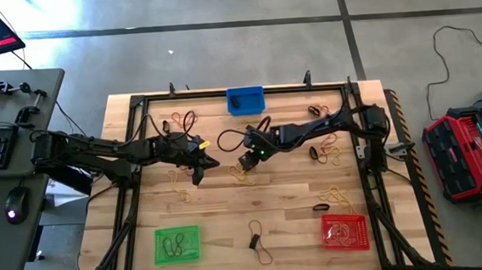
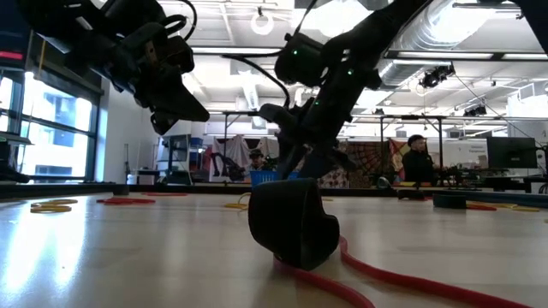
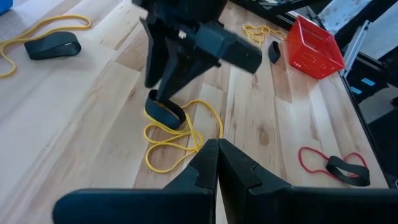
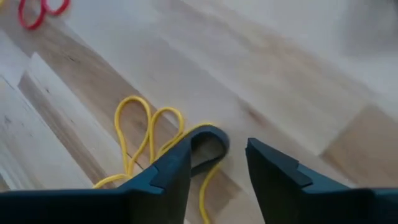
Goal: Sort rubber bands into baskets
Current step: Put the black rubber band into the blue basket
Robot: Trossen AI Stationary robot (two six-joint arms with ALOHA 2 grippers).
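My right gripper [image 4: 236,149] is open and points steeply down at mid-table [image 1: 245,162]. It stands over a small black rubber band [image 4: 210,144] that lies on a tangle of yellow rubber bands [image 4: 144,134]. One finger [image 4: 177,168] covers part of the black loop; the other is over bare wood. My left gripper [image 3: 217,149] is shut with nothing in it, and hovers just left of that spot [image 1: 199,170]. The blue basket [image 1: 245,99] sits at the far edge, the green basket [image 1: 178,245] near left, and the red basket [image 1: 346,231] near right. My right gripper's one finger [image 3: 157,84] comes down from above at the black band's edge [image 3: 155,107]. Whether it touches the band I cannot tell. The band stands on edge on the yellow bands and the table.
More rubber bands lie scattered: a yellow and black one [image 3: 53,43] toward the blue basket, a red and black pair [image 3: 339,167], others by the right frame rail [image 1: 325,150] and near the front edge [image 1: 257,240]. A black frame [image 1: 132,160] runs round the table.
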